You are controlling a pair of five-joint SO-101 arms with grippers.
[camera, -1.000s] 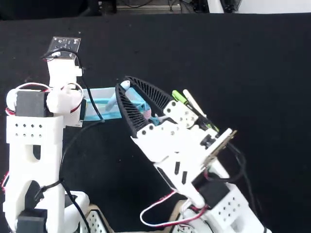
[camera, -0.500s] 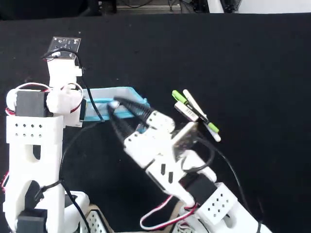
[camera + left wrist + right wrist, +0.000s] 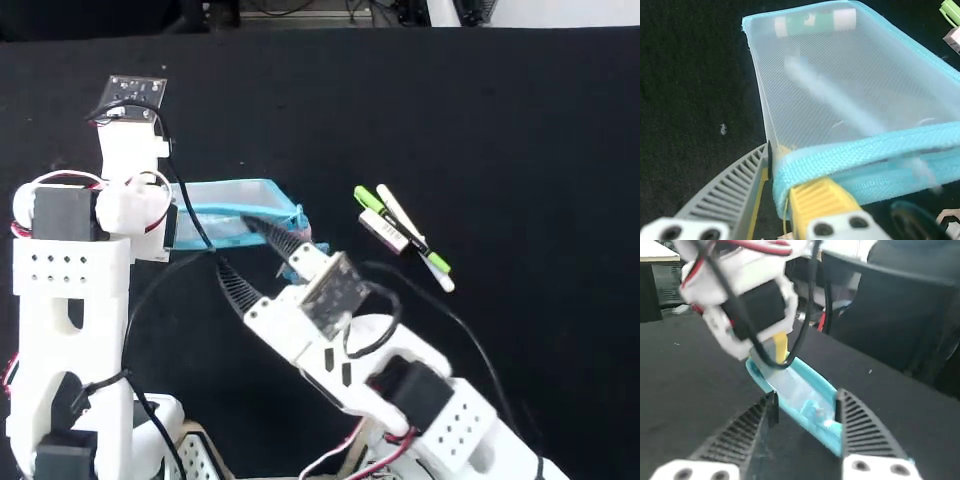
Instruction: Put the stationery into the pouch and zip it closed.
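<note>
Blue mesh pouch (image 3: 235, 195): one, held tilted above black table (image 3: 520, 120), two sticks (image 3: 815, 21) seen inside | left gripper (image 3: 780, 167): pinched tight on pouch's zip edge | right gripper (image 3: 805, 400): spread wide, holding nothing, at pouch's other end | pens (image 3: 400, 230): about three, loose, near pouch.

The pouch (image 3: 840, 85) is see-through with a light blue zip edge. It is held up, tilted. The left gripper (image 3: 777, 165) pinches one end of it. The right gripper (image 3: 805, 407) is spread wide at the other end. A green and white pen (image 3: 815, 20) lies inside. More pens (image 3: 405, 235) lie loose, well apart from the right gripper.
</note>
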